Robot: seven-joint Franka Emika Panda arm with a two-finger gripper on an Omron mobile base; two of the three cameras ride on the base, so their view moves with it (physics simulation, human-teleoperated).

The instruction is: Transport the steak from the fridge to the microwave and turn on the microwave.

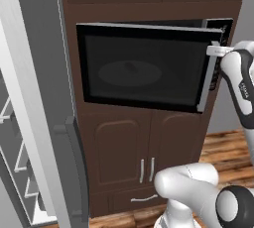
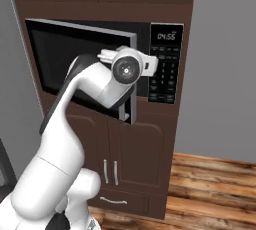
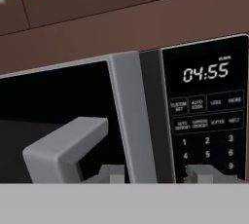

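Note:
The microwave point(image 1: 144, 68) is built into dark brown cabinets, and its glass door point(image 2: 75, 59) stands ajar, swung out a little at the handle side. My gripper point(image 3: 160, 174) is open and close in front of the door's silver free edge point(image 3: 129, 116). One fingertip point(image 3: 113, 173) is beside the door handle point(image 3: 63, 152) and the other is before the keypad point(image 3: 206, 121), which reads 04:55. Behind the glass a round plate point(image 1: 130, 73) carries a small dim shape that I cannot tell to be the steak. The fridge point(image 1: 37, 63) stands open at the left.
The fridge door with its dark vertical handle point(image 1: 74, 167) juts out at the lower left, with door racks point(image 1: 17, 157) beside it. Cabinet doors point(image 1: 146, 170) and a drawer sit under the microwave. Wooden floor point(image 2: 215, 189) and a grey wall lie to the right.

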